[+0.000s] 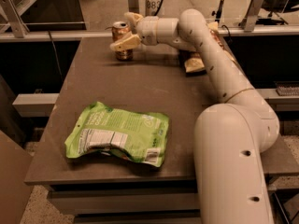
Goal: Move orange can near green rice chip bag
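Observation:
The orange can [121,41] stands upright at the far left of the table, its silver top showing. My gripper [128,31] reaches it from the right, with one pale finger [124,43] in front of the can and the other behind its top, so the can sits between the open fingers. The green rice chip bag [119,133] lies flat near the table's front left, white label panel facing up, well apart from the can.
A smaller brown-and-yellow chip bag [195,63] lies at the far right, partly hidden behind my arm. The dark table [154,92] has edges on all sides, and a rail [56,34] runs behind it. My arm's large white base fills the right foreground.

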Available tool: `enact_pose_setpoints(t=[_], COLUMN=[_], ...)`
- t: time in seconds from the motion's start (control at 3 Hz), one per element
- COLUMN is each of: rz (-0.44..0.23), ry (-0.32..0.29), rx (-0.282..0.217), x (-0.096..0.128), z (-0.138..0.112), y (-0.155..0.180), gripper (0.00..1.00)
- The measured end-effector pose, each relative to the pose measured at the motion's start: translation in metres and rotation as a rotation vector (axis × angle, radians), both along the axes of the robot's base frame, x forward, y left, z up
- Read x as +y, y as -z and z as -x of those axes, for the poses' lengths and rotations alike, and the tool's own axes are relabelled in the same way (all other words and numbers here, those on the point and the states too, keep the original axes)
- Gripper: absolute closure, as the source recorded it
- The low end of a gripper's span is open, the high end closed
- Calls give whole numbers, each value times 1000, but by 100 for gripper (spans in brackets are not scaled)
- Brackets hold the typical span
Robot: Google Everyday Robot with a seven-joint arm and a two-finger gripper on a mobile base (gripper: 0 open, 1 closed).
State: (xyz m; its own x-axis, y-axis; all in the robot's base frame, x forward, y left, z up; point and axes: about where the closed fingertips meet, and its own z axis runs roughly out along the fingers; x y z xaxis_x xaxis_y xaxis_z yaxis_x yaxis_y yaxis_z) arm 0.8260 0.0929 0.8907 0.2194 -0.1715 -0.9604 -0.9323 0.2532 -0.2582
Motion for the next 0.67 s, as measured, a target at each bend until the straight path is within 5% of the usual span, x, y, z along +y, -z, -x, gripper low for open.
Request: enact_pose_setpoints(t=[0.67], rz=[-11], ry=[-29], rx=[20], x=[6], z=[2], y=[-7], gripper=[62])
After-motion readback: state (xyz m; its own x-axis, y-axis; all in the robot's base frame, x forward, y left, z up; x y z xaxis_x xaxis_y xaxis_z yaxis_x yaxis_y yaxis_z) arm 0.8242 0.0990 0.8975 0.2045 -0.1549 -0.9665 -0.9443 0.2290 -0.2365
